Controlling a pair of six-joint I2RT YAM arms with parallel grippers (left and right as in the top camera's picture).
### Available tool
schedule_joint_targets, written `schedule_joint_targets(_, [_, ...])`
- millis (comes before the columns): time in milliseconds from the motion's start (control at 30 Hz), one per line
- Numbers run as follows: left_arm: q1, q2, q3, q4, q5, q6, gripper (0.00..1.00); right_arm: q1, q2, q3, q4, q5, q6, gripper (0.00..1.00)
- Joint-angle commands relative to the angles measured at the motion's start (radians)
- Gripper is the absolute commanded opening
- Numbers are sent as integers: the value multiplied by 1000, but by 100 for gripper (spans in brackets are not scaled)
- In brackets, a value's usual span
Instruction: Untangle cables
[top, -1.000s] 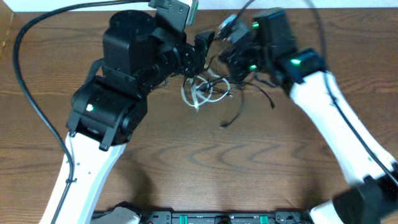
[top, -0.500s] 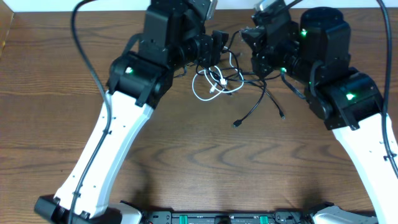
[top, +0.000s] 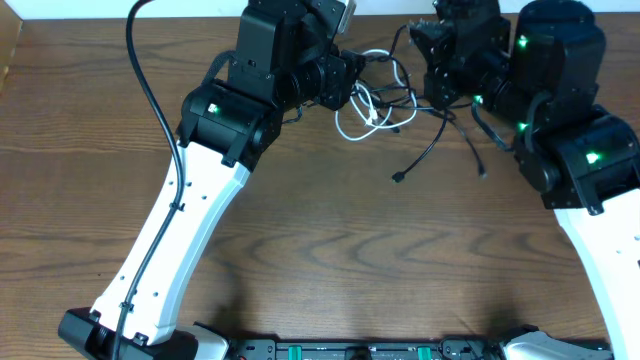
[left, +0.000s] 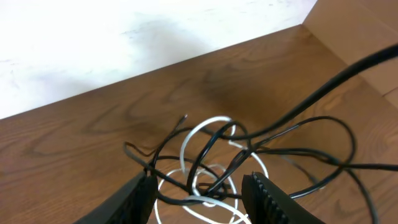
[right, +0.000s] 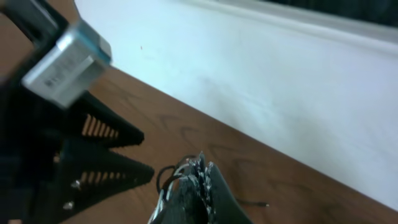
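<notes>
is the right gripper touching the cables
Touching. The right wrist view shows the right gripper with its jaws shut and thin strands pinched at the tips; overhead, the cables run into it.

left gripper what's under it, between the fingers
Below the open left gripper a white cable loops in a tangle on the table, with black cables crossing over it. The fingers cover the tangle's near edge.
</notes>
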Motion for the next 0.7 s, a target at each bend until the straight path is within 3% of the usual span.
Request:
schedule_joint_targets(0, [4,-5,19,-18,16,22,49,-6,-19,54,7,4,19,1])
schedule_joint_targets(133, [5,13,16,-23,16,77,49,-6,-19,83,6,4,19,1])
schedule_joint_targets(533, [4,87,16,-18,16,77,43,-6,-19,108,13,5,23,1])
schedule_joint_targets(600, [4,87,16,-14,16,77,39,-6,-19,108,14,5,24,1])
schedule_joint_targets(667, [4,87,16,-8,15,77,26,-6,-19,108,13,5,26,1])
